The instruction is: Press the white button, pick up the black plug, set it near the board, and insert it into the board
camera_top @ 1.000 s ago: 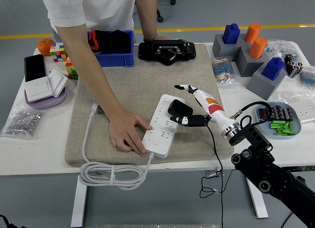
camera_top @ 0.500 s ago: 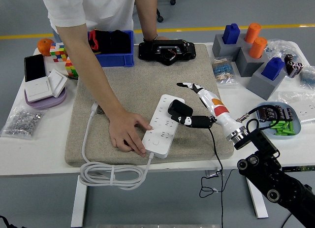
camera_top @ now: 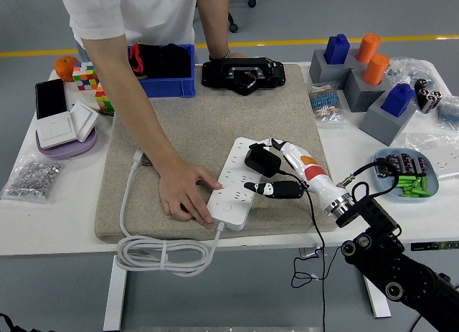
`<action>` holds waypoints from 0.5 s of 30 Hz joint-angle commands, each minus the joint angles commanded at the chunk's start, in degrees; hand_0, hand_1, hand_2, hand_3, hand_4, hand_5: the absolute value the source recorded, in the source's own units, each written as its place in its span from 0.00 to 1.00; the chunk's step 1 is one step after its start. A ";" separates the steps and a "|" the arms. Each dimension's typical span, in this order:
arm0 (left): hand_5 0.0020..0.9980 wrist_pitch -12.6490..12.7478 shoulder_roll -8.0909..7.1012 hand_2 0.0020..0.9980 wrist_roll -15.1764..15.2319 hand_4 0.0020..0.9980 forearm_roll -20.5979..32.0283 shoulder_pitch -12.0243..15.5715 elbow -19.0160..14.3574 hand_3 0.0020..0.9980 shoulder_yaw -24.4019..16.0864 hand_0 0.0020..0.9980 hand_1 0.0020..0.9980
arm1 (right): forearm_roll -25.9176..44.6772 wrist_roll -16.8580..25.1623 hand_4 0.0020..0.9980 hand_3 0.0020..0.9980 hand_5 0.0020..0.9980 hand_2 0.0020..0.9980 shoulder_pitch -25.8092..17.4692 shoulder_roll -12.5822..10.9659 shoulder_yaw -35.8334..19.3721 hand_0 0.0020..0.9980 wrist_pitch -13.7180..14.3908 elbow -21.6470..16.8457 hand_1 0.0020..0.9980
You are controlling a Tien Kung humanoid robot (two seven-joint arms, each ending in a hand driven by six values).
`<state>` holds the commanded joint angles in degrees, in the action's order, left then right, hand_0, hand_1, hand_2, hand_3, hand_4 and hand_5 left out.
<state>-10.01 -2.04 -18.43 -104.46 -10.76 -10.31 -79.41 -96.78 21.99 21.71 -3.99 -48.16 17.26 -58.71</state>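
A white power strip lies on the grey mat, its white cable coiled off the table's front edge. A person's hand presses flat on the strip's near left end. My right hand is open around the black plug on the strip's right side, thumb below and fingers above it. The plug sits tilted on the strip's sockets. Its black cord hangs over the table's front edge. My left hand is out of view.
A blue bin and a black device stand at the mat's far edge. Grey blocks with blue and orange pegs are at the back right, a tray of green parts to the right, and white switches and screws at the left.
My right hand has moved around the black plug, which has stayed almost in place on the power strip's right side. The person's hand has stayed on the strip.
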 joint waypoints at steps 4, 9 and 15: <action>0.20 -0.01 0.01 0.62 0.00 0.56 -0.04 -0.08 0.00 0.64 -0.03 0.69 0.64 | 0.21 0.02 1.00 0.70 0.43 0.71 0.27 0.18 0.38 0.87 0.02 0.63 0.79; 0.20 0.05 0.05 0.61 0.03 0.56 0.18 -0.13 0.00 0.64 0.04 0.69 0.64 | 0.19 -0.01 1.00 0.69 0.44 0.71 0.12 -0.03 0.21 0.87 0.04 0.83 0.78; 0.20 0.13 0.04 0.62 0.03 0.56 0.30 -0.22 0.00 0.64 -0.03 0.69 0.64 | 0.25 -0.04 1.00 0.69 0.44 0.71 0.09 -0.38 -0.21 0.86 -0.10 1.04 0.78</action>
<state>-9.88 -2.00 -18.39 -104.16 -10.98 -10.31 -79.43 -96.53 21.95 21.80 -4.37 -48.37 17.16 -57.66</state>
